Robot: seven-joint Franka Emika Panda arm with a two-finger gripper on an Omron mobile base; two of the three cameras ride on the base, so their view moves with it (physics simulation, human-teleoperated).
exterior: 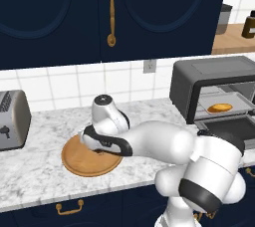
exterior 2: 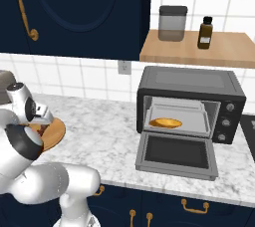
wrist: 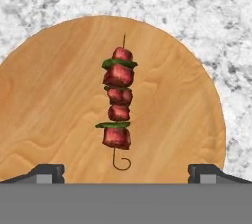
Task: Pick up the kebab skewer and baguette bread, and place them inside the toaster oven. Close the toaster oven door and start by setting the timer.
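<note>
skewer [wrist: 118, 101] on plate, baguette [exterior 2: 166, 122] inside oven [exterior 2: 191, 103]

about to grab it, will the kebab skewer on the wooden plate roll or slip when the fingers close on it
The kebab skewer lies flat on the wooden plate; its blocky meat chunks probably stop it rolling. The thin stick looks stiff and light, though pinching the bare wire may slip, so a chunk seems the safer grip. The gripper stands open above it.

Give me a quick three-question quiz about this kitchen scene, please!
1. True or false: the bread already lies inside the oven.
2. What does the skewer rest on? A) marble counter B) wooden plate C) oven tray
3. Is the oven door up or down?

Key: 1 true. 2 B, the wooden plate, under the open end effector. 3 down, lying open.
</note>
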